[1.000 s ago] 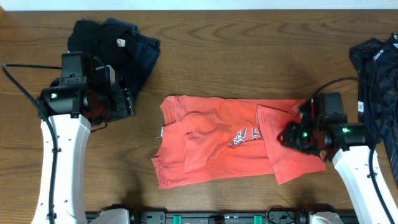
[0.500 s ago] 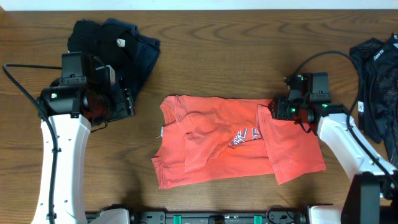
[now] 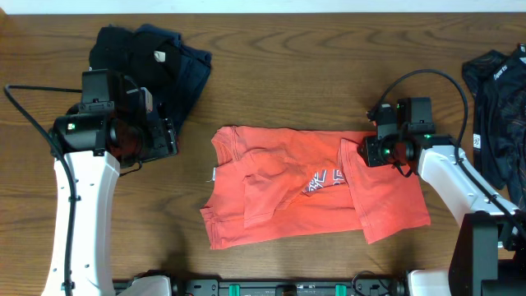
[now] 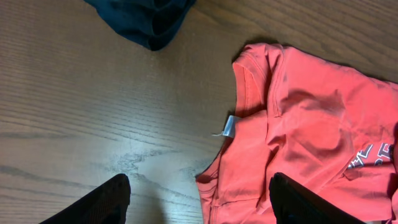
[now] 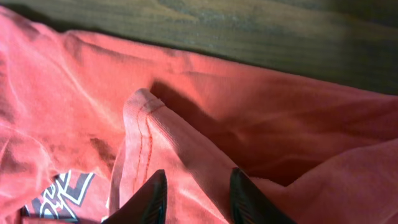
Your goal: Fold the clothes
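Jaws parted, right gripper (image 5: pixel 198 186) hovers over folded sleeve (image 5: pixel 155 134) of coral T-shirt (image 3: pixel 279 197), centre-right, seemingly not touching; left gripper (image 4: pixel 199 186) gapes wide at left.

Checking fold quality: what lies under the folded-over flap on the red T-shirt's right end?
Under the flap lies more of the same T-shirt. The flap covers one end of the chest lettering; only part shows. Anything else beneath is hidden.

Bare table (image 3: pixel 329 66) behind T-shirt (image 3: pixel 279 197); dark pile (image 3: pixel 156 53) blocks back-left, dark garments (image 3: pixel 497 115) crowd right edge.
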You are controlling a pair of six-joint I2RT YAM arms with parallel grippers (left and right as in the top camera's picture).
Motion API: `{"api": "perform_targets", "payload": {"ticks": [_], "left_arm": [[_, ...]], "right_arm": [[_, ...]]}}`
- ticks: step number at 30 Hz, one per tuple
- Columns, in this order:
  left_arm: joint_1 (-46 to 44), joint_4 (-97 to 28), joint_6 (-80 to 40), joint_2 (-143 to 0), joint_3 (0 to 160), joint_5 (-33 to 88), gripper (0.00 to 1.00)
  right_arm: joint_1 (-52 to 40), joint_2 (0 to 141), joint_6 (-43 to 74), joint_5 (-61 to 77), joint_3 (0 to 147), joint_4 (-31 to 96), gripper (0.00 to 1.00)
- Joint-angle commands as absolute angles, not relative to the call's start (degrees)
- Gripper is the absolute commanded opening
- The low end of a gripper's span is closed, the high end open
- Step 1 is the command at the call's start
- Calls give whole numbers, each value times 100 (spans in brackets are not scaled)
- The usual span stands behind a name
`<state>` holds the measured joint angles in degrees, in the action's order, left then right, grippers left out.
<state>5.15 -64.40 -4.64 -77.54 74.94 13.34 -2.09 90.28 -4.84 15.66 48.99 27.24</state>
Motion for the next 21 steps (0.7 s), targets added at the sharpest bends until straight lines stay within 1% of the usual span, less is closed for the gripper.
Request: {"api": "perform_targets", "payload": {"ticks": [1,3,7,8,10,12,13,14,21], "left_arm": [[539,-6462,-432,-7703,7524,1345,73],[539,-6462,-432,-7703,7524,1345,73],[539,-6462,-432,-7703,7524,1345,73],[539,-6462,-432,-7703,7524,1345,73],[539,-6464,-432,-7703,7524,1345,73],[539,-6484,-432,-7703,7524,1345,73],[539,-6499,-432,-7703,7524,1345,73],[539,-6510,-432,-7703,7524,1345,73],[539,-6525,-432,-7703,7524,1345,73]], "right_arm": [[-178,9076,-744,1461,4901,2788,34],[-178,9078,-770,1234,4899,2845,38],[-178,9102,-805,1177,4899,2740,39],[-178,9115,-803,1177,4899,2692,36],[-178,9164,-803,1179,4899,2626,24],[-178,9190,-803,1177,4899,2622,9],[-178,9190,-805,1177,4899,2626,4],[-178,9190,-810,1177,4901,2613,1],[-78,9096,-819,1197,5179,2707,1]]}}
